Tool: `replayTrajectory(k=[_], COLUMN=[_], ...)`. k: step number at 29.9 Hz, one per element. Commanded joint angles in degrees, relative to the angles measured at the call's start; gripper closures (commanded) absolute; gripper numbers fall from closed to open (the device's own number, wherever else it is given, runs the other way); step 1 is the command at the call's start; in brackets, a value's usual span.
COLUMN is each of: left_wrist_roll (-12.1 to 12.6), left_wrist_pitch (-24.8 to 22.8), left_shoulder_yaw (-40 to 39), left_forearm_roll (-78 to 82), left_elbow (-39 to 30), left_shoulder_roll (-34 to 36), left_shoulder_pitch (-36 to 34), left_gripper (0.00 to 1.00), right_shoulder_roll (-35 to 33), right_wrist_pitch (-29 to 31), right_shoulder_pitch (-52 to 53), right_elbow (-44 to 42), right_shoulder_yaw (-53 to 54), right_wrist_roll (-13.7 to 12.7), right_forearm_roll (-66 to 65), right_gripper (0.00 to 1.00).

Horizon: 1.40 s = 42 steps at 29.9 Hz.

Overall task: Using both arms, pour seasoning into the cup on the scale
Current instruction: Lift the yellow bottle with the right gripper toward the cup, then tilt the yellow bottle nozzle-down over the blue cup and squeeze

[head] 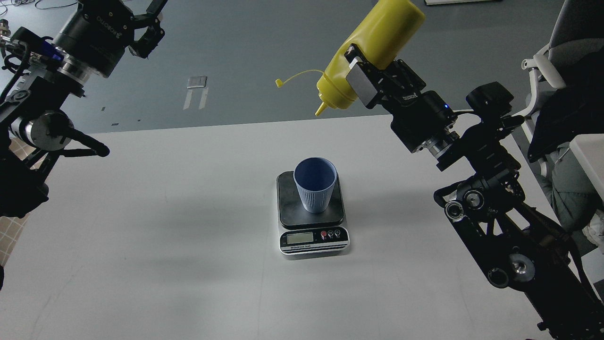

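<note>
The bottle (373,52) is clamped, nozzle down, in the right pincer (365,71); the cup (315,184) on the scale (312,212) lies below-left of it. Left pincer (148,26) is held spread, empty. Pouring is not yet begun

Single view, head-mounted: the camera is looking forward and steeply down onto the white bench (188,264). It is sitting high and fairly near, with the scale (313,236) lying near frame centre. The left arm is entering from the upper left edge, the right arm from the lower right. Grey floor (245,56) is filling the upper band beyond the bench's far edge.
</note>
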Motion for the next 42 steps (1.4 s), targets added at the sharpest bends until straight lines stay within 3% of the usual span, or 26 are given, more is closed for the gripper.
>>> replayTrajectory(k=[1,21,42], left_wrist_roll=[-0.2,-0.2,-0.2], left_wrist_pitch=[0.0,0.0,0.0], left_shoulder_yaw=[-0.4,-3.7,-5.9], left_forearm_roll=[0.0,0.0,0.1], left_elbow=[-0.2,-1.8,-5.4], left_shoulder_roll=[0.7,0.8,0.9], left_shoulder_pitch=[0.6,2.1,2.2], left_gripper=[0.02,0.01,0.02], right_shoulder_roll=[-0.2,-2.4,-1.9], right_wrist_pitch=[-1.0,-3.6,-7.9], right_shoulder_pitch=[-0.2,-2.2,-0.4], right_elbow=[-0.6,-2.5,-10.3], right_shoulder_yaw=[-0.4,-4.6,-10.2], right_wrist_roll=[0.3,1.6,2.6], right_forearm_roll=[0.0,0.0,0.0], right_gripper=[1.0,1.0,1.0])
